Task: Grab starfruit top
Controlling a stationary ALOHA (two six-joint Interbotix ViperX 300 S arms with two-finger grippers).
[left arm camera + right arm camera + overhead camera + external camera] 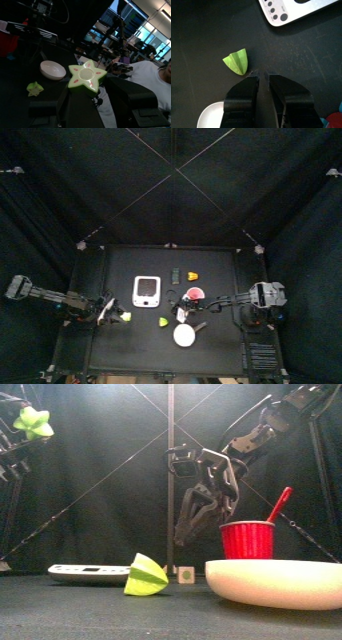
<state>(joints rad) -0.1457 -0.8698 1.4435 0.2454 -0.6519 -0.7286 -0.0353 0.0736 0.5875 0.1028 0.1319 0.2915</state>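
The starfruit top [87, 76], a pale green star-shaped slice, sits between the jaws of my left gripper [88, 90], which is shut on it. In the front view the starfruit top [30, 422] hangs high above the table at the far left. From above it shows by the left gripper [112, 311] as a yellow-green spot [126, 316]. A green starfruit wedge [147, 576] lies on the table, also in the right wrist view [236, 61]. My right gripper [263, 76] is part open and empty, hovering just beside the wedge.
A white bowl [274, 582] stands at the front right, with a red cup [246, 539] holding a red spoon behind it. A white keypad device [87, 571] lies at the left. A small yellow piece [193, 276] lies further back. A person [155, 75] sits beyond the curtains.
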